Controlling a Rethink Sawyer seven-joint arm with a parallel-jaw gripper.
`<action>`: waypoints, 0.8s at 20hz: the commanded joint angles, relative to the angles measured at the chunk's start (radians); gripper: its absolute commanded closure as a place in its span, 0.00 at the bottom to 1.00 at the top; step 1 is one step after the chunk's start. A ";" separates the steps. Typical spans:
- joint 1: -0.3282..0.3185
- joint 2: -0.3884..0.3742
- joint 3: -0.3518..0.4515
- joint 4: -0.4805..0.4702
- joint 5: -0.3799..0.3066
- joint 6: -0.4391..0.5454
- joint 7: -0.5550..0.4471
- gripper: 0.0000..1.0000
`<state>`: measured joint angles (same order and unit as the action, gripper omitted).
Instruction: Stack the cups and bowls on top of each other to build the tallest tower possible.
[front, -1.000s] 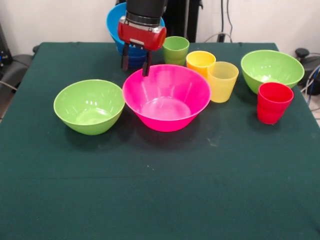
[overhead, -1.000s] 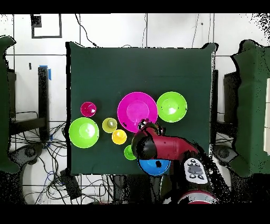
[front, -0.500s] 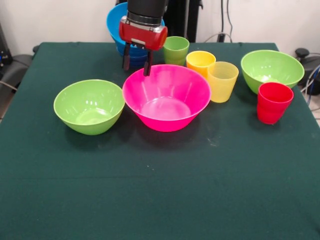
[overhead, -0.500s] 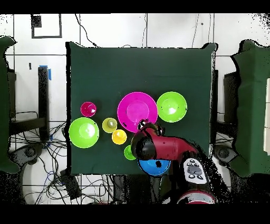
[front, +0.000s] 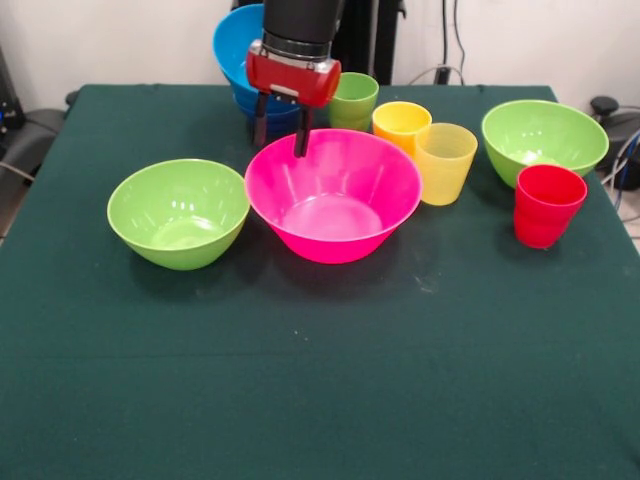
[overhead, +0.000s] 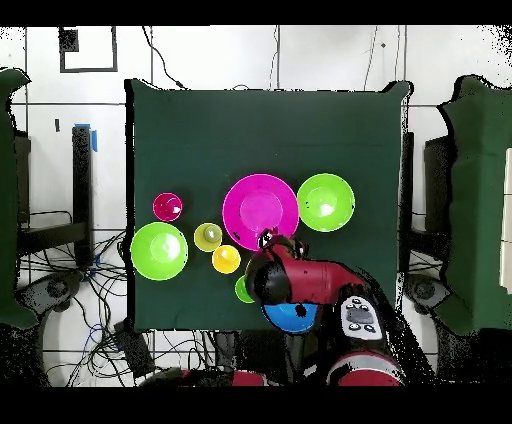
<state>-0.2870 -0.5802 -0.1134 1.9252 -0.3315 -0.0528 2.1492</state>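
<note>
Front view: the pincer (front: 280, 131) hangs with its two black fingers apart, tips pointing straight down over the far rim of the pink bowl (front: 333, 194), holding nothing. Just behind it stands the tower (front: 250, 62) of nested blue bowls, upright, mouths up. The green cup (front: 353, 100) stands just beside the pincer, upright.

Overhead view: the pincer (overhead: 281, 240) sits at the pink bowl's (overhead: 259, 206) rim nearest the robot; the tower (overhead: 293, 317) lies under the red arm at the bench (overhead: 260, 130) edge.
</note>
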 joint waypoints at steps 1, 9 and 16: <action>0.039 0.136 0.044 -0.038 -0.028 -0.101 0.090 0.00; 0.002 0.139 0.067 -0.040 -0.042 -0.099 0.066 0.00; -0.006 0.169 0.075 -0.059 -0.043 -0.114 0.064 0.00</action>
<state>-0.2836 -0.4712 -0.1248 1.9241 -0.3309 -0.1343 2.1492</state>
